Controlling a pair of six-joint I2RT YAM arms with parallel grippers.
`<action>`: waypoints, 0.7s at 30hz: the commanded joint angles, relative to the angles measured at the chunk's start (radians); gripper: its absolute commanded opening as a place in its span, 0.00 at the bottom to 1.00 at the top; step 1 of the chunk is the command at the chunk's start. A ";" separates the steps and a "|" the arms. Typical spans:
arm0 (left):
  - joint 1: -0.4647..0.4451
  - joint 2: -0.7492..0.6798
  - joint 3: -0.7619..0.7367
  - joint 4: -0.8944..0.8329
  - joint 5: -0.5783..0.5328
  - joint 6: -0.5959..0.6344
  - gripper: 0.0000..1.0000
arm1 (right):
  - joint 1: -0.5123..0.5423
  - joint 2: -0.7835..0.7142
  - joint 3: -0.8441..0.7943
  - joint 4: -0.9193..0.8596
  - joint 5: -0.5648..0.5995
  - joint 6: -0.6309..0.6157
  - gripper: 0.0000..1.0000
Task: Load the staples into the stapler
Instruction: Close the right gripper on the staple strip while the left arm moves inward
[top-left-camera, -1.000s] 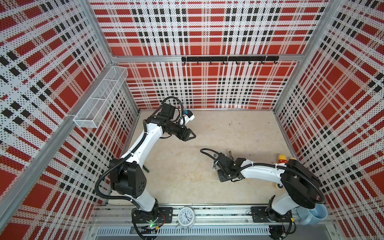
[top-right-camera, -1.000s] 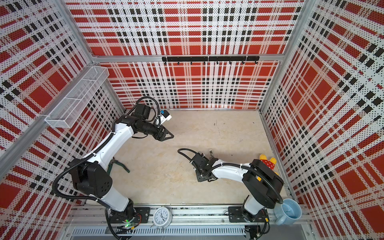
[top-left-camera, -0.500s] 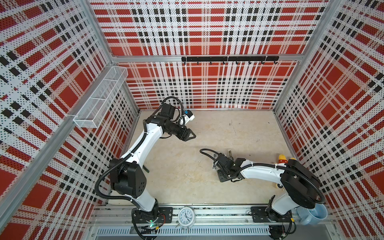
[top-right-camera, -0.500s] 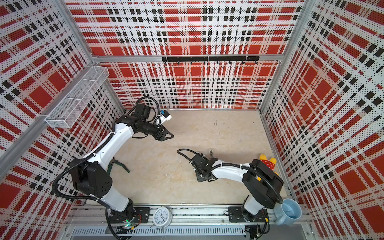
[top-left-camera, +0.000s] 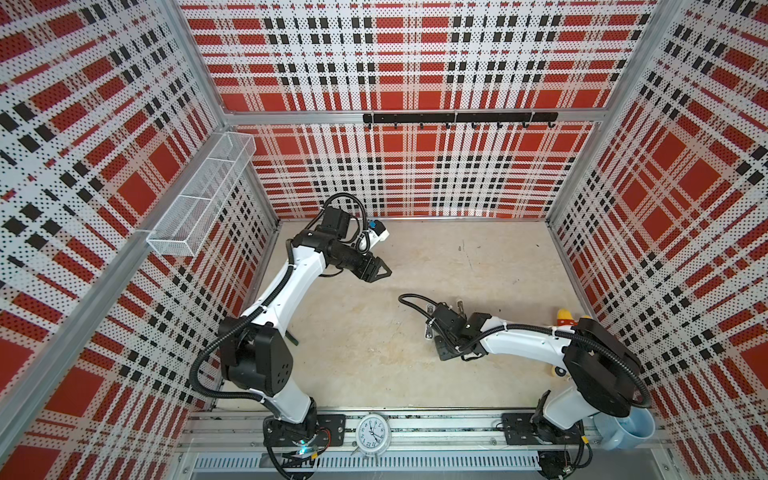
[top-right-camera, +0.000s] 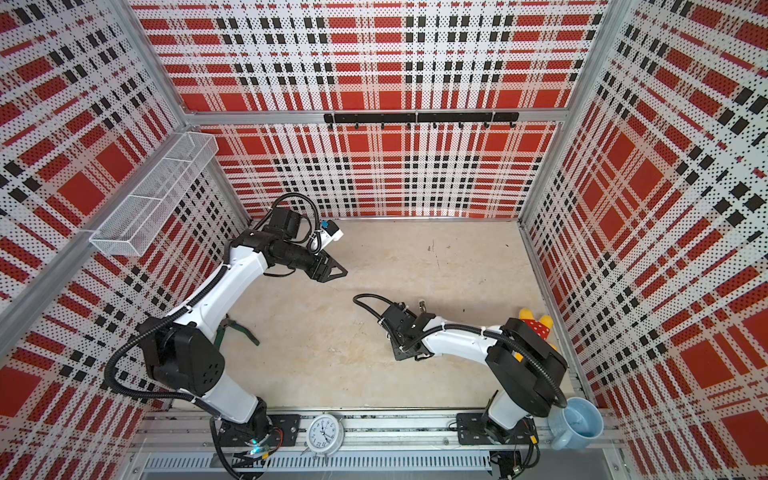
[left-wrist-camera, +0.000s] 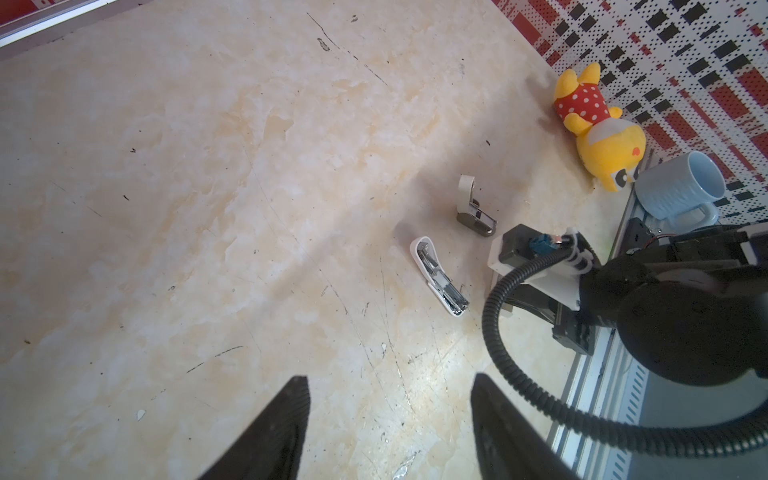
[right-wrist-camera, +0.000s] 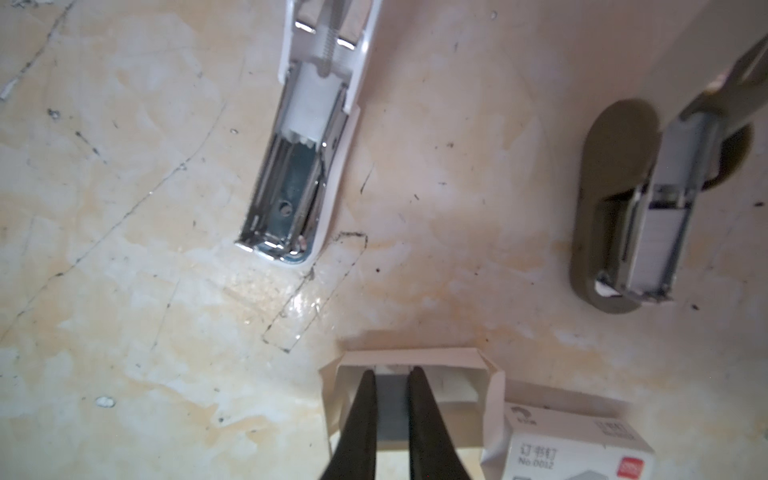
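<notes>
1. Right gripper (right-wrist-camera: 392, 374): black fingers set narrow, pinched on a thin silver-grey strip of staples (right-wrist-camera: 392, 409). The strip's long axis runs with the fingers. It lies inside a small open white cardboard tray (right-wrist-camera: 415, 360) on the beige marbled tabletop (right-wrist-camera: 124, 249); not yet lifted, by the look of it.
2. Just beside the tray: printed white box sleeve with an orange-red mark (right-wrist-camera: 577, 449). Not wanted.
3. Ahead of the fingertips, near: white plastic stapler (right-wrist-camera: 309, 137), folded open and flat. Its bright metal channel is bared and looks empty. Its long axis is roughly in line with the strip, open metal end toward the gripper. Judgement: a short carry forward, little turning.
4. Farther, off to the other side: olive-brown stapler (right-wrist-camera: 615, 216), top raised. Grey block in its channel, possibly loaded; cannot be sure.
5. Far: left gripper (top-left-camera: 376, 272) hovers across the table, jaws about half apart, holding nothing. The right arm is much nearer.
</notes>
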 joint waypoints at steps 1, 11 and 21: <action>0.013 -0.026 -0.007 0.012 0.006 0.013 0.65 | 0.003 -0.025 0.024 -0.021 0.023 -0.009 0.11; 0.013 -0.021 -0.001 0.012 0.007 0.012 0.65 | 0.003 -0.030 0.015 -0.021 0.032 -0.009 0.11; 0.014 -0.026 0.001 0.012 0.007 0.013 0.65 | 0.003 -0.044 0.018 -0.013 0.023 -0.008 0.10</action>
